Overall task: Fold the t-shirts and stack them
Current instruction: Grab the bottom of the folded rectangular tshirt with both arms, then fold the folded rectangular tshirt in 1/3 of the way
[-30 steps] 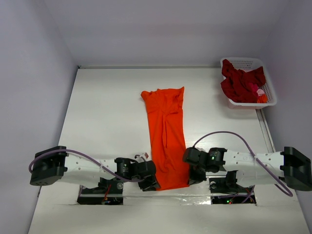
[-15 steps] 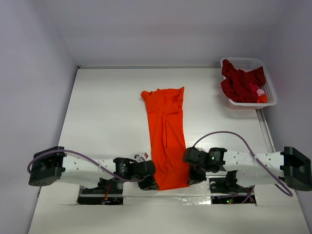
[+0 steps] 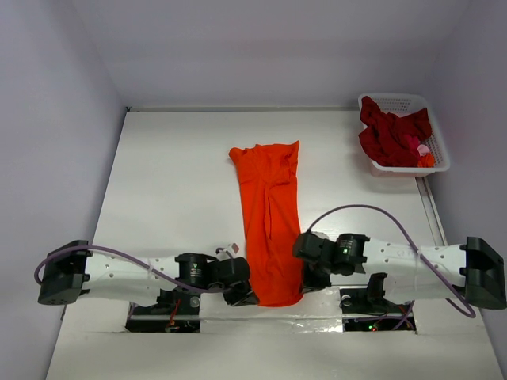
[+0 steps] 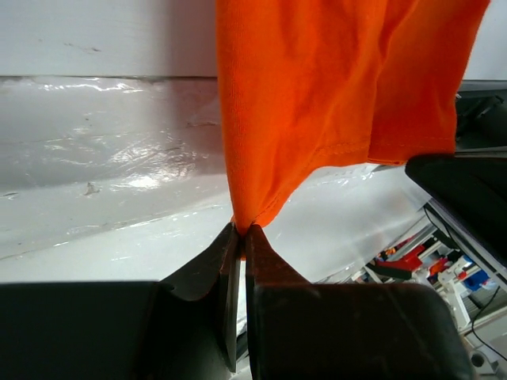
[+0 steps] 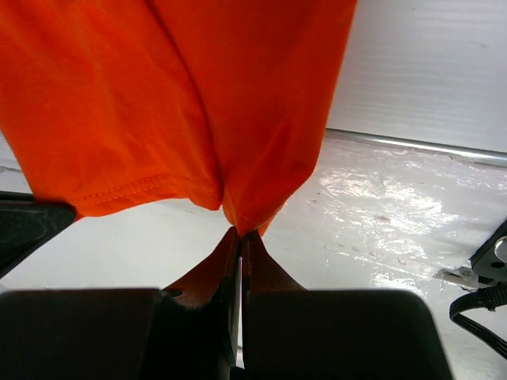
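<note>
Pinching the two hem corners of the orange t-shirt (image 3: 269, 210) right now. The left claw (image 4: 242, 231) and right claw (image 5: 239, 233) are each clamped tight on just a tiny nub of fabric. That's my worry: with so little in the bite, a corner could slip out mid-fold, or one side could lag and the fold goes crooked. The shirt's a long strip on the table (image 3: 174, 182), well apart from the basket (image 3: 396, 100) holding the dark red t-shirts (image 3: 388, 131). The gripped hem is the end farthest from the basket, close to the table edge. There's plenty of bare room toward the basket's end.
</note>
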{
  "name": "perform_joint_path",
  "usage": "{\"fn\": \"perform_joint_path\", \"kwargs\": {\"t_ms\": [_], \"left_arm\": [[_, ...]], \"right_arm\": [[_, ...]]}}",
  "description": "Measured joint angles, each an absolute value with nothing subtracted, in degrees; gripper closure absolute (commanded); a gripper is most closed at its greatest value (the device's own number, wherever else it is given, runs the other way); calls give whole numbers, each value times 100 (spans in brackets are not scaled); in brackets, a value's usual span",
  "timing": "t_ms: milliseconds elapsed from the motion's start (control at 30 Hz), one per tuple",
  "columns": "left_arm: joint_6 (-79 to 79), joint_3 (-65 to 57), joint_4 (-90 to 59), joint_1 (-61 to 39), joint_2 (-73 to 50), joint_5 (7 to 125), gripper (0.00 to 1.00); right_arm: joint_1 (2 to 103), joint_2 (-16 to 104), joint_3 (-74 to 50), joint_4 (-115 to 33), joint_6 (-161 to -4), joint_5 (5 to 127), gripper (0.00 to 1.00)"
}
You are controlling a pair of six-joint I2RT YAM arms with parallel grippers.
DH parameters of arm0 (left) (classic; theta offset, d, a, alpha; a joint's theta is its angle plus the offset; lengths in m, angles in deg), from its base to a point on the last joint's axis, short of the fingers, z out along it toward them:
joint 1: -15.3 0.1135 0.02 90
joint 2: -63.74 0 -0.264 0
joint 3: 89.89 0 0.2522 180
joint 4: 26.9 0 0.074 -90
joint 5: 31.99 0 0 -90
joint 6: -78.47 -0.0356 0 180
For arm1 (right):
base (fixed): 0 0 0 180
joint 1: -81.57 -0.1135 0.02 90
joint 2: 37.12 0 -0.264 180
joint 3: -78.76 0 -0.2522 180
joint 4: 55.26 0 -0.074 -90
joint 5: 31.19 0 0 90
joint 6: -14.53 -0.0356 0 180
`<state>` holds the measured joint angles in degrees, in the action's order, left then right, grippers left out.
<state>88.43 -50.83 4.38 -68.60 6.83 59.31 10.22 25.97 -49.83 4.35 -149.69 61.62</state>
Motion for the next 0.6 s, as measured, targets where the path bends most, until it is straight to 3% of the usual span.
{"fn": "perform_joint_path", "kwargs": {"t_ms": [267,600], "left_arm": [[8791,-5070,645,-6639,707,5896,100],[7875,-4600,986,-5402,740,5929,100]], "right_arm": [[1022,2717,-4852,531,-14827,6063,100],[1112,2547,-4850,703,-14765,5869,100]]}}
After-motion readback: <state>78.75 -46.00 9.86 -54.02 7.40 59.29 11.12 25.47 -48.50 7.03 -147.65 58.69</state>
